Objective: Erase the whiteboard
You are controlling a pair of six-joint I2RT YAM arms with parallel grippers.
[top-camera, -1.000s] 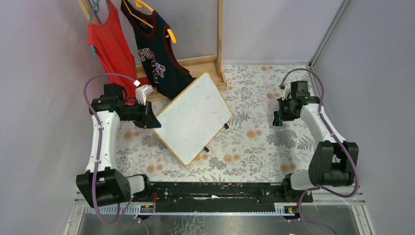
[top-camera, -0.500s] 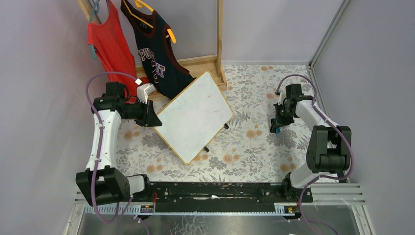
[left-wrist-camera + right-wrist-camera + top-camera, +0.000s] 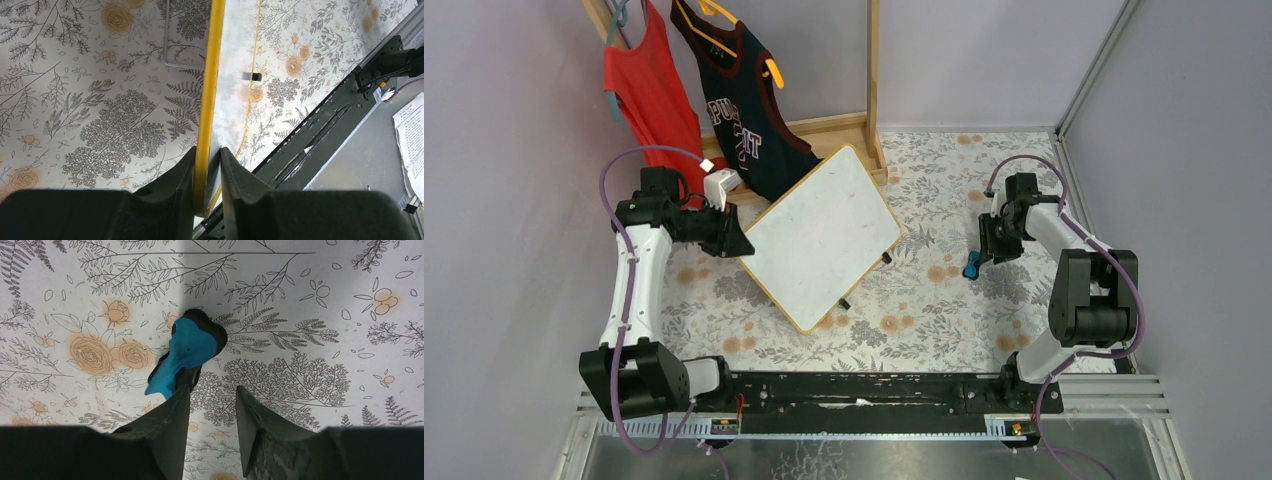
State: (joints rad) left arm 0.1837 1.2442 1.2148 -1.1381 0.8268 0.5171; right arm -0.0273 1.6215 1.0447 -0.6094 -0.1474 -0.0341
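Whiteboard (image 3: 822, 235), one, is clamped by left tool (image 3: 207, 152); right tool (image 3: 212, 390) gapes beside one blue eraser (image 3: 192, 347).

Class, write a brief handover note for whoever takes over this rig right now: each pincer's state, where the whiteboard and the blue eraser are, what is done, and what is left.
Left pincer: closed on the wood-framed edge of the whiteboard, which sits diagonally mid-table.
Right pincer: open and empty. The blue eraser lies on the tablecloth just ahead of one fingertip, to the right of the board and apart from it.
Done: the board looks wiped; from above only faint traces show.
Left: probably check the surface for any remaining marks, wipe again if needed, then let go of the board.
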